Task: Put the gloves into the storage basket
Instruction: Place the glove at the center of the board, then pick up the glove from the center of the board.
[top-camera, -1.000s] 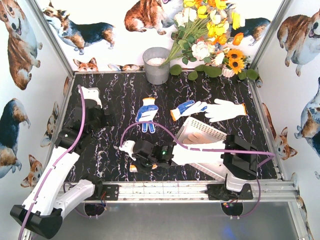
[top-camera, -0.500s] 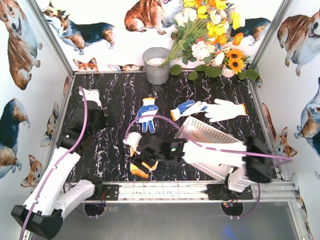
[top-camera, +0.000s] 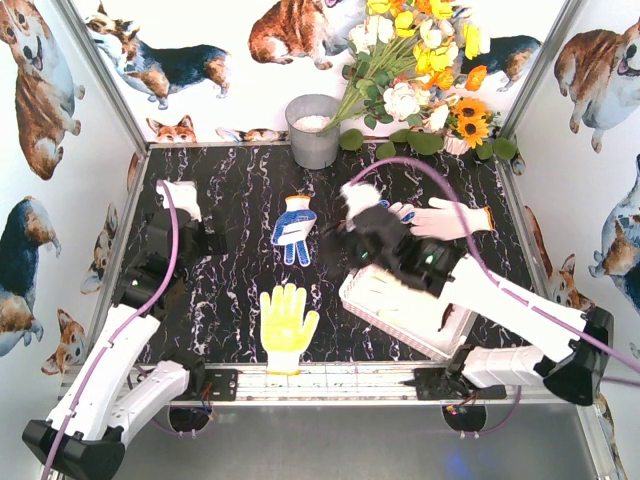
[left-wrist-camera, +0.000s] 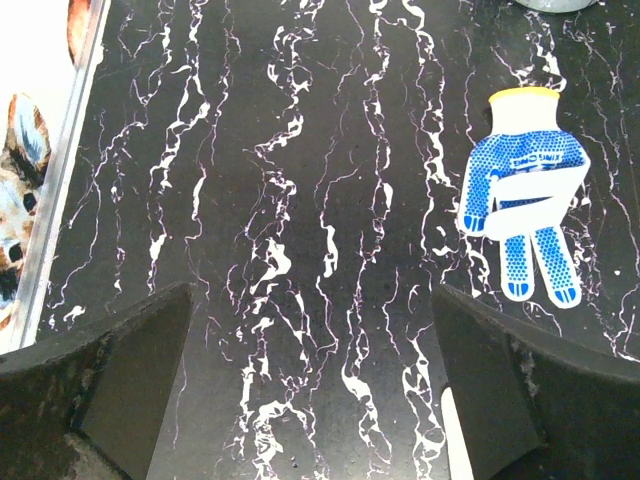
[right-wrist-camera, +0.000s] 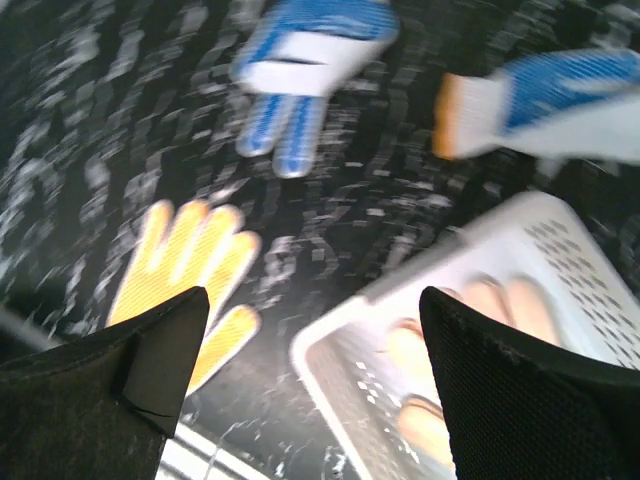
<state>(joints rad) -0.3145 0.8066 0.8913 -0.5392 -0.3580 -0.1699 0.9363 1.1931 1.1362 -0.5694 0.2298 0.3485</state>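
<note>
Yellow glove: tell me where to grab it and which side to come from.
Pinch the yellow glove across its palm, coming straight down from above. It lies flat and spread on the table, so no edge stands up for a side approach, and the palm is its broadest part. Its cuff lies at the near rail, where room looks tight.

A yellow glove (top-camera: 286, 320), a white glove with blue dots (top-camera: 293, 228), a plain white glove with orange cuff (top-camera: 450, 218), white basket (top-camera: 380, 306), black surface with white streaks (top-camera: 230, 190), grey bucket (top-camera: 313, 130)
</note>
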